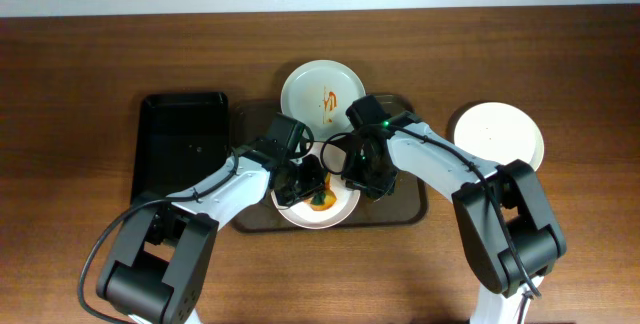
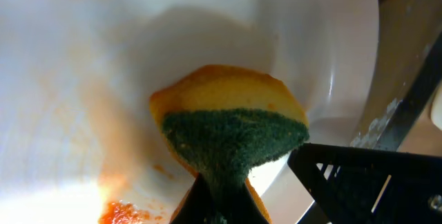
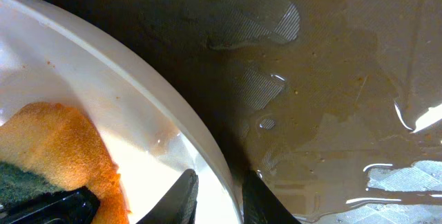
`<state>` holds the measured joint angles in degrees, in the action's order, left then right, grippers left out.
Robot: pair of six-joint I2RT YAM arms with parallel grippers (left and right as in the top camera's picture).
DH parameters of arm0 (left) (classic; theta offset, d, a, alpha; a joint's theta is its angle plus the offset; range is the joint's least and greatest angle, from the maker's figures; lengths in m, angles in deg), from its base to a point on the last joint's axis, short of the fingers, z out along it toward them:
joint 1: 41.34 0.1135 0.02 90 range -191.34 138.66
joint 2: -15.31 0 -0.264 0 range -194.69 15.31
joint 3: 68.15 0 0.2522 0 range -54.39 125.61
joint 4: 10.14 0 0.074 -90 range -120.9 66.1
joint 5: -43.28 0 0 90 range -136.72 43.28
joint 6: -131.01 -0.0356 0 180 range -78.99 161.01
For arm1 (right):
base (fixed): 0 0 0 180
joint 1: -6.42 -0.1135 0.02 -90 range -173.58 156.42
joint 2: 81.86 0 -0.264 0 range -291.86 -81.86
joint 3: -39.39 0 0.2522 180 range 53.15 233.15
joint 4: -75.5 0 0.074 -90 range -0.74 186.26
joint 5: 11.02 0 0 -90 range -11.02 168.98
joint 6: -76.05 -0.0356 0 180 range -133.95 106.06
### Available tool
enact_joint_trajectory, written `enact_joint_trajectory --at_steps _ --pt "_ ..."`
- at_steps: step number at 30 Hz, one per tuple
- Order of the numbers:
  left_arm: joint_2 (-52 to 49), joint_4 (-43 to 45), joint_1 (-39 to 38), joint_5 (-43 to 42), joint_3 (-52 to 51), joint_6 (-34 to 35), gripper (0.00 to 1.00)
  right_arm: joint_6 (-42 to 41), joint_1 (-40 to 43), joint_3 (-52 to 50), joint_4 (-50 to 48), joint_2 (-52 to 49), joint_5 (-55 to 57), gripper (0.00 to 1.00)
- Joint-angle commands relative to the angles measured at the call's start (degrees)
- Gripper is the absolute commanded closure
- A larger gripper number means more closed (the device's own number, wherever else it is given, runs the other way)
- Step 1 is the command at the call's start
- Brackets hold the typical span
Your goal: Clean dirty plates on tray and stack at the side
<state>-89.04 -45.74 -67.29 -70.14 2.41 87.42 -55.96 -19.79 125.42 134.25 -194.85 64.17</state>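
While the left gripper [image 1: 310, 186] is squeezed tight on a sponge [image 2: 228, 120], yellow with a green scrubby side, it presses the sponge down inside the front plate [image 2: 83, 79]. The right gripper [image 3: 219, 195] has its two fingers a little apart, one on each side of this plate's rim, so it pinches the rim, and I think that stops the plate from sliding. The front plate sits on the brown tray [image 3: 331, 113], near its front edge, and the tray floor beside it looks wet. Red-orange sauce [image 2: 124, 213] shows on the plate just beside the sponge, with faint orange streaks around it, so I think this plate is partly wiped and not done. The back plate [image 1: 320, 92] lies at the far end of the tray, partly over its rim, and has a sauce smear on it. The clean plate [image 1: 497, 134] lies on the table [image 1: 80, 84], off to the right and well apart from the tray, with no smear that I can see, and it looks like the start of the stack. A black tray [image 1: 182, 149] lies just beside the brown tray on the left. Next, I think the sponge needs to rub over the sauce blob while the right gripper holds the rim firm. Then the front plate must go on top of the clean plate, and the back plate needs its turn
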Motion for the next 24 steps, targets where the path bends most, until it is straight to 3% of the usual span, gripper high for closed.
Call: enact_joint_trajectory --at_steps 1,7,14,24 --pt "-0.2 0.2 -1.2 3.0 -1.9 3.0 1.00 0.0 0.7 -1.0 0.7 -1.0 4.7 0.76" --pt "-0.2 5.9 -3.9 5.8 -4.5 5.0 1.00 0.0 0.7 -1.0 0.7 -1.0 4.7 0.76" --pt "-0.2 5.7 -4.7 13.8 -4.5 5.5 1.00 0.0 0.7 -1.0 1.1 -1.0 4.8 0.76" --pt "-0.1 3.2 0.2 23.6 -4.5 5.4 1.00 0.0 0.7 -1.0 1.4 -1.0 4.8 0.76"
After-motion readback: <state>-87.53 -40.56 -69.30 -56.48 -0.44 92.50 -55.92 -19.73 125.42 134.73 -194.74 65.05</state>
